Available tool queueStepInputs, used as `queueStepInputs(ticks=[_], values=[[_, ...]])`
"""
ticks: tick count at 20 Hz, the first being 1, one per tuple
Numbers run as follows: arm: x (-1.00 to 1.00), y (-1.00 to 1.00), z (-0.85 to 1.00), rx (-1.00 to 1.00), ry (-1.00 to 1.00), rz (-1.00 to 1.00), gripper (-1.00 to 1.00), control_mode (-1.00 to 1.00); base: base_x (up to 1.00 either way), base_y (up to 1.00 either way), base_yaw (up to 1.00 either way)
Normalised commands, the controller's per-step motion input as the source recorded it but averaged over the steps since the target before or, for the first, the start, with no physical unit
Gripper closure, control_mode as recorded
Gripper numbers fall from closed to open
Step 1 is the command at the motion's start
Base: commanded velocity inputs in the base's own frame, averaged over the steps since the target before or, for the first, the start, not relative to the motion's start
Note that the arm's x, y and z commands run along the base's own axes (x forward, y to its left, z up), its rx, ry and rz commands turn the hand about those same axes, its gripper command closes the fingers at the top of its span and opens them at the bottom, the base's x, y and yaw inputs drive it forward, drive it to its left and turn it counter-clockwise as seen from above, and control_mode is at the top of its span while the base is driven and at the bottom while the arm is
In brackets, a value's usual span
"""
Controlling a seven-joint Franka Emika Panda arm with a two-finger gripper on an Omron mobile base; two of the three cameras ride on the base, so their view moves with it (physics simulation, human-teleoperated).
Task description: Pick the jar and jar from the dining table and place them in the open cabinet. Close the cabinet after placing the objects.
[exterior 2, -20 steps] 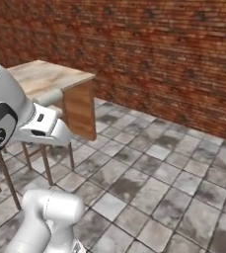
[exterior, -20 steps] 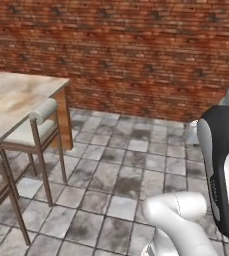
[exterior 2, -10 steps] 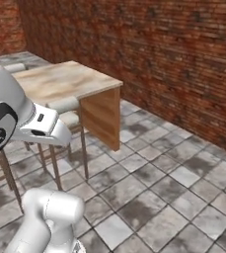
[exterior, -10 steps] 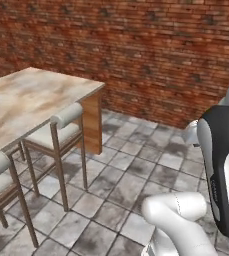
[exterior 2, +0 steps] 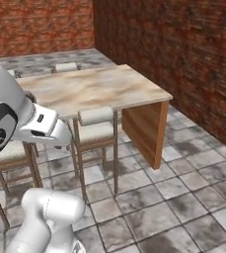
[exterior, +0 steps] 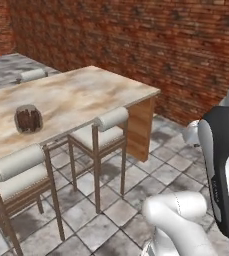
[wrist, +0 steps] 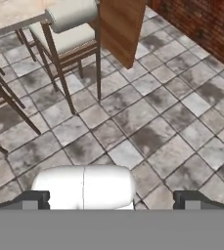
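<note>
While our fingers (wrist: pixel 111 200) stood wide apart with nothing between them above the tiled floor (wrist: pixel 172 112), we saw one jar (exterior: pixel 28 118) of dark brown bits upright on the desk (exterior: pixel 81 95), at nine o'clock in the left base view, behind a cushioned chair (exterior: pixel 106 131).

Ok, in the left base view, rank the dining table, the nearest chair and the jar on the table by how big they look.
1. Dining table, largest.
2. Nearest chair; being closest to the camera inflates it.
3. Jar, clearly smallest.
</note>
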Motion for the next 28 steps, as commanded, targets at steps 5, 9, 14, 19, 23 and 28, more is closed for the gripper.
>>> queueStepInputs(ticks=[5,9,14,19,23,28], values=[[0.0,0.0,0.0,0.0,0.0,0.0,-1.0,1.0,0.67,-0.02,0.53],[0.0,0.0,0.0,0.0,0.0,0.0,-1.0,1.0,0.6,-0.01,0.5],[0.0,0.0,0.0,0.0,0.0,0.0,-1.0,1.0,0.48,-0.03,0.43],[0.0,0.0,0.0,0.0,0.0,0.0,-1.0,1.0,0.35,-0.19,0.26],[0.0,0.0,0.0,0.0,0.0,0.0,-1.0,1.0,0.36,-0.37,0.13],[0.0,0.0,0.0,0.0,0.0,0.0,-1.0,1.0,0.51,-0.52,0.1]])
